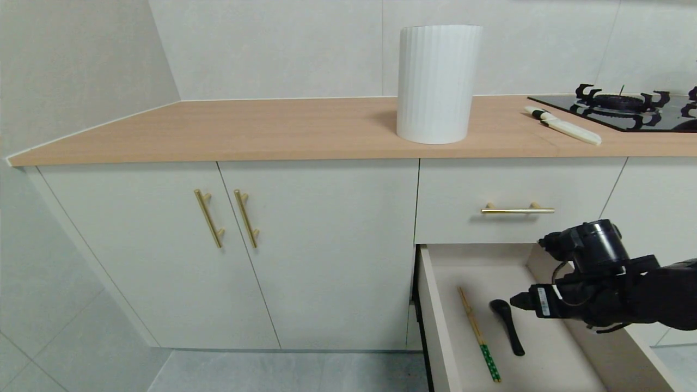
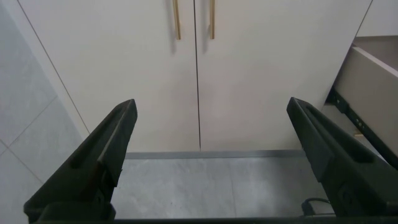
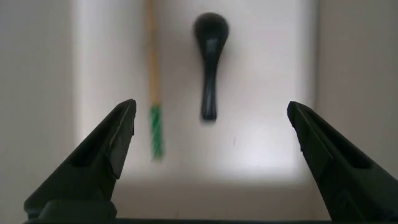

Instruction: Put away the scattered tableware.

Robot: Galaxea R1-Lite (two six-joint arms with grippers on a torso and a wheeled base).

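A black spoon (image 1: 507, 324) (image 3: 209, 59) and a pair of wooden chopsticks with green ends (image 1: 479, 340) (image 3: 153, 87) lie side by side on the floor of the open lower drawer (image 1: 435, 305). My right gripper (image 3: 211, 155) hangs open above the drawer, over the spoon, holding nothing; the right arm (image 1: 593, 288) sits over the drawer's right side. On the wooden countertop (image 1: 245, 128) a white knife with a pale handle (image 1: 563, 125) lies near the stove. My left gripper (image 2: 208, 162) is open and empty, facing the cabinet doors (image 2: 199, 68) low above the floor.
A tall white ribbed canister (image 1: 435, 81) stands on the countertop. A black gas stove (image 1: 626, 109) is at the far right. The upper drawer with a gold handle (image 1: 517, 209) is closed. Double cabinet doors with gold handles (image 1: 226, 218) are closed on the left.
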